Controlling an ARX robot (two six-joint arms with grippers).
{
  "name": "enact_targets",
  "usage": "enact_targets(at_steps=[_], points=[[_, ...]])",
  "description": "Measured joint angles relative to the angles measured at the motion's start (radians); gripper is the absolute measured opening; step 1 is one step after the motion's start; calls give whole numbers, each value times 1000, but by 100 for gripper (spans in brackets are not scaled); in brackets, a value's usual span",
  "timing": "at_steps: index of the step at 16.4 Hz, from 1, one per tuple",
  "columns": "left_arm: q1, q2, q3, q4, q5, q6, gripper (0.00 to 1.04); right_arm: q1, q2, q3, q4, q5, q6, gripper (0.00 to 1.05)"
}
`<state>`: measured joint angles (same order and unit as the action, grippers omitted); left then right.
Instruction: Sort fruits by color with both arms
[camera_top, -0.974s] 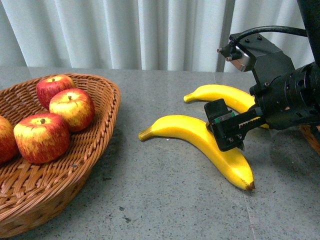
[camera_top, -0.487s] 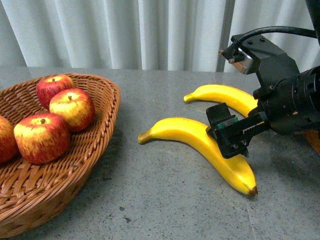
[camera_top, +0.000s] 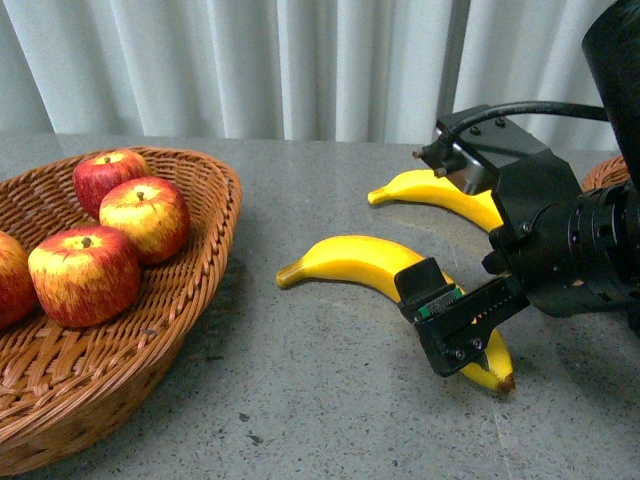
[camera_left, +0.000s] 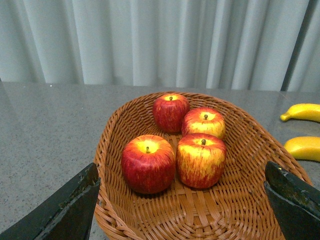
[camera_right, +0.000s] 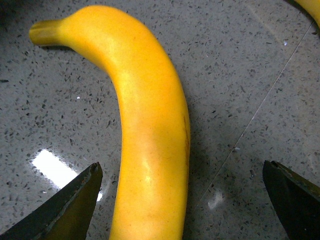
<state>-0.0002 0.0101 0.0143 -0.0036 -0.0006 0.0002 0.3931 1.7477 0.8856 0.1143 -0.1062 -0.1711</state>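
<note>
Matte black right arm (camera_top: 570, 235), chunky and angular. Black cable (camera_top: 545, 108) at its twelve o'clock. Small screws (camera_top: 499, 122) dotting the boxy housing (camera_top: 490, 150). Toothed rack (camera_top: 495, 297) on the finger (camera_top: 447, 345), green board (camera_top: 437, 306) at nine o'clock. Dark wedge fingertips (camera_left: 65, 210) in both wrist views.

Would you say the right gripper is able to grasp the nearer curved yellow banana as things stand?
Probably yes: the open right gripper straddles the nearer curved yellow banana, with nothing in the way.
</note>
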Motion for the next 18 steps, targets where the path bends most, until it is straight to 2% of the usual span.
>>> enact_targets(at_steps=[5, 10, 12, 18], points=[[0, 0, 0, 0, 0, 0, 98, 27, 19, -23, 31, 9, -11, 96], [0, 0, 0, 0, 0, 0, 98, 13, -2, -22, 46, 5, -13, 47], [0, 0, 0, 0, 0, 0, 98, -8, -18, -17, 36, -4, -10, 32], [0, 0, 0, 0, 0, 0, 98, -61, -71, 1, 19, -48, 23, 30]])
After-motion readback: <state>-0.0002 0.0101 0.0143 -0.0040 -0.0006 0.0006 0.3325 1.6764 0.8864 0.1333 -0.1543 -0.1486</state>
